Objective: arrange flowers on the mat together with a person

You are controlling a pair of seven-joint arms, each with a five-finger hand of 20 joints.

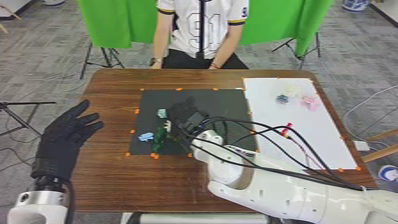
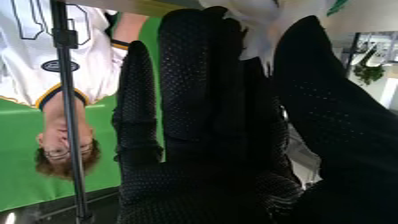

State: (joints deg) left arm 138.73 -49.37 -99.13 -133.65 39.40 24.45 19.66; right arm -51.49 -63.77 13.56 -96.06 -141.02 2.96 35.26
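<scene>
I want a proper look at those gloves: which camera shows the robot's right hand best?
The right wrist view: it shows the right hand close up, with straight fingers and the thumb easy to see. The head view shows it smaller, over the dark mat.

The white, jointed left arm rises from the bottom edge of the head view, its black fabric-gloved hand pointing forward and slightly inward, with relaxed, slightly parted fingers. From the lower right corner, the white right arm, with black cables running along it, stretches diagonally inward to its own black fabric-gloved hand near the middle. In the right wrist view, its fingers extend straight, the thumb long and set apart from them.
</scene>
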